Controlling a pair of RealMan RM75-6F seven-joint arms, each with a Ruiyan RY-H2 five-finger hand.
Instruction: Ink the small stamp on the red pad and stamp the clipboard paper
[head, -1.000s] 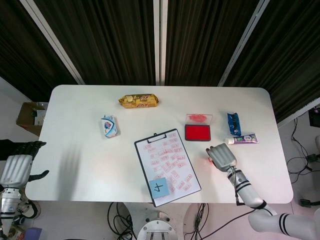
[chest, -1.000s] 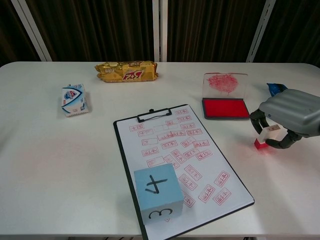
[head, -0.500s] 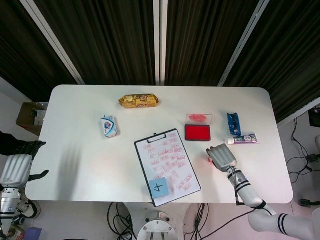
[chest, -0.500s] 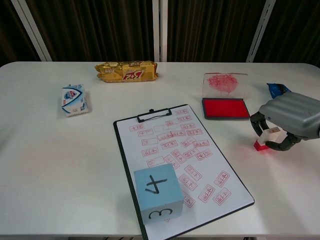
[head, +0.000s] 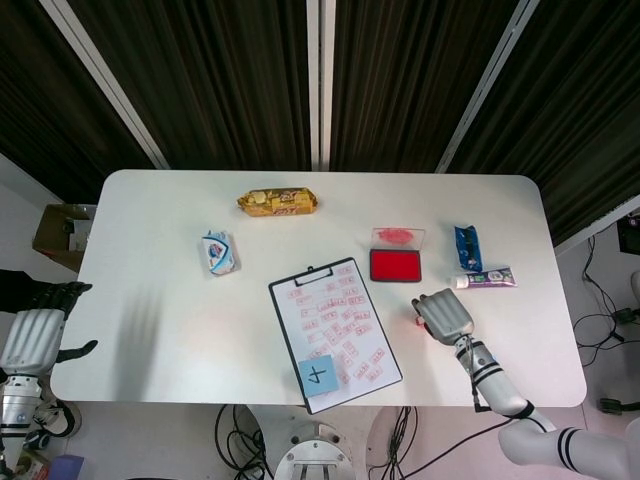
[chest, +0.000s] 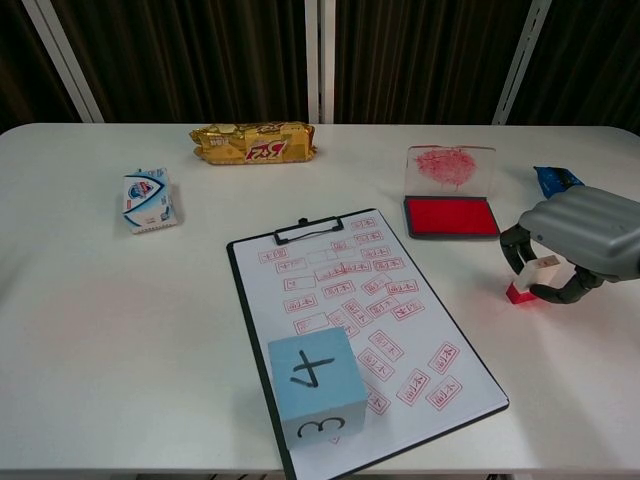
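Stamp stands on open table, right hand cupping it, grip unclear.

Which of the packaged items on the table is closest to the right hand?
The purple-and-white tube, lying just behind the right hand, is closest. The blue packet sits further back; the soap pack and gold snack bag lie far left.

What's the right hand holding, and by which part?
The right hand has its fingers curled around the small stamp's upper end; the red base rests on the table. Whether it actually grips cannot be told.
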